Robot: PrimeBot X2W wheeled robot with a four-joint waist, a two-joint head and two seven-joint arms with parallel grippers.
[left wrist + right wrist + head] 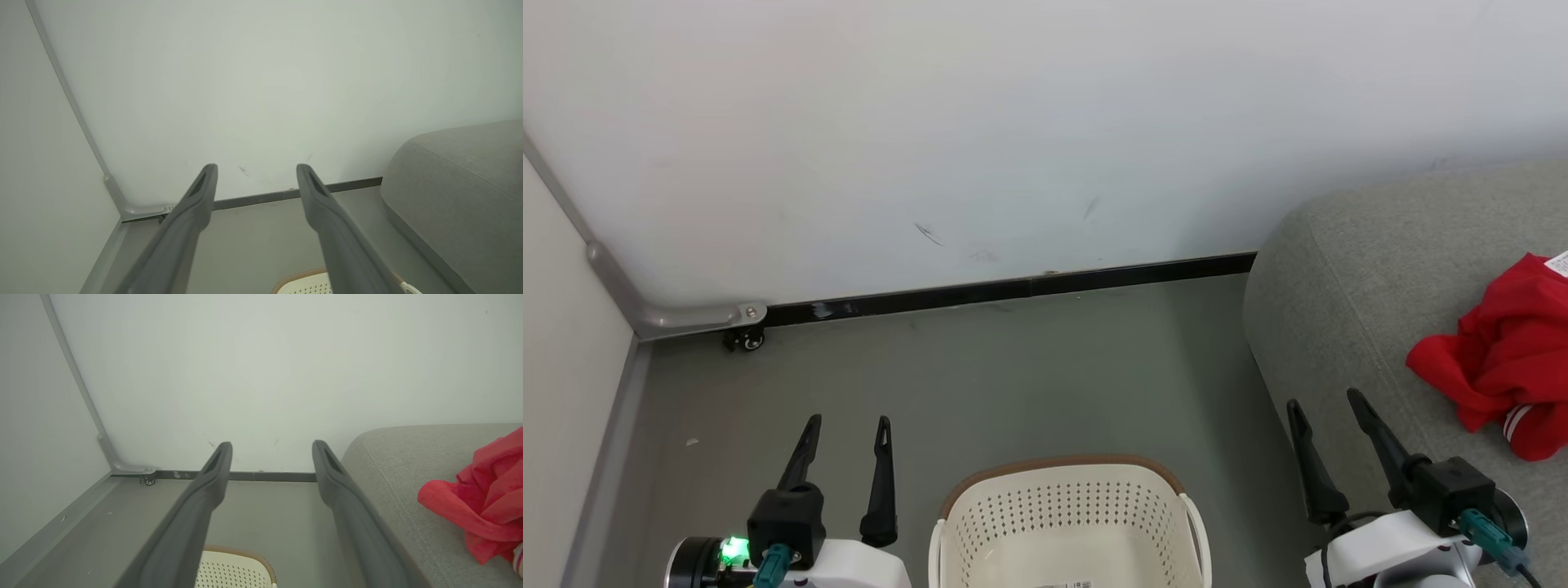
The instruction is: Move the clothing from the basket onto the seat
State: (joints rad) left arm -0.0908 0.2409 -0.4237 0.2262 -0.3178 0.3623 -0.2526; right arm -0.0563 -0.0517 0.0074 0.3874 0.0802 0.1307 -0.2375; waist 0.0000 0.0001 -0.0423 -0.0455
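A crumpled red garment, the clothing [1507, 367], lies on the light-grey seat [1356, 269] at the right; it also appears as the clothing [486, 502] on the seat [408, 457]. The cream perforated basket [1070, 523] with its brown rim stands on the floor at bottom centre, and the part of its inside that I can see holds no fabric. My left gripper [847, 426] is open to the left of the basket, nothing between its fingers. My right gripper [1325, 402] is open beside the seat's front corner, left of the clothing. Basket rim [302, 281] peeks in below the left fingers [196, 196].
A white wall runs across the back with a dark baseboard [1013, 287]. A grey metal rail [670, 314] with a small caster [745, 338] sits in the left corner against a pale side panel. Grey floor [1013, 384] lies between the basket and the wall.
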